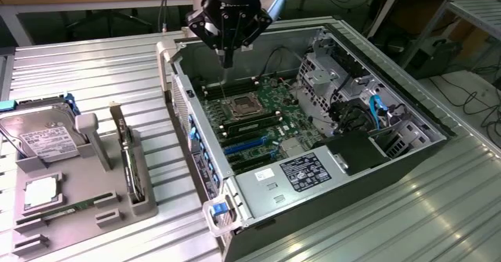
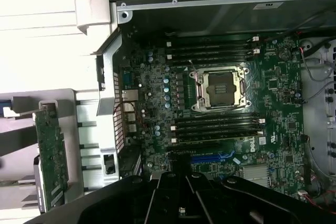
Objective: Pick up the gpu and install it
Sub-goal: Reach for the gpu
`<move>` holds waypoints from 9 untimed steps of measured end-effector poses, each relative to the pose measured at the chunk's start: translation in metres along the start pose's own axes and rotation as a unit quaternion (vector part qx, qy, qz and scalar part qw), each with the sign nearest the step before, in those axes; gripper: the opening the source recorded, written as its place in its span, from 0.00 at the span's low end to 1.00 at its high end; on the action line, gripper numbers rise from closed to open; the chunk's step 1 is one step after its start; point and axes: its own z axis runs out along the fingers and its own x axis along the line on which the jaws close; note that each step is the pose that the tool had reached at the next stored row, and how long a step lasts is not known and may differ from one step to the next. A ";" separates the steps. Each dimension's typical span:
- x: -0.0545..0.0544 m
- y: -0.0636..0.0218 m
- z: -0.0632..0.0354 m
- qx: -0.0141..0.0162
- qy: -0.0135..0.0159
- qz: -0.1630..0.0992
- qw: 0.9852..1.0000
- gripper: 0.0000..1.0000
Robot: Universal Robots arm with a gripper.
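One closed claw [image 1: 227, 61] over the motherboard [image 1: 262, 118] — black label [image 1: 305, 171] unreadable.

Probably Dell logo [image 2: 247, 157] on motherboard [image 2: 157, 109]

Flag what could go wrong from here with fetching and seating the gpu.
The shut gripper hangs over the open case, apart from the gpu, which stands on edge in the grey holder; a pinch on that thin edge could slip or tilt.
Crossing over, it might clip the case wall.
The blue slots sit among crowded parts; a skewed card could jam.
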 end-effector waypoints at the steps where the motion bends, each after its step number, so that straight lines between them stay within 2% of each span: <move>1: 0.000 0.0000 0.0000 0.000 0.000 0.000 1.000 0.11; 9: 0.003 -0.0002 -0.0001 0.000 0.000 0.000 1.000 0.11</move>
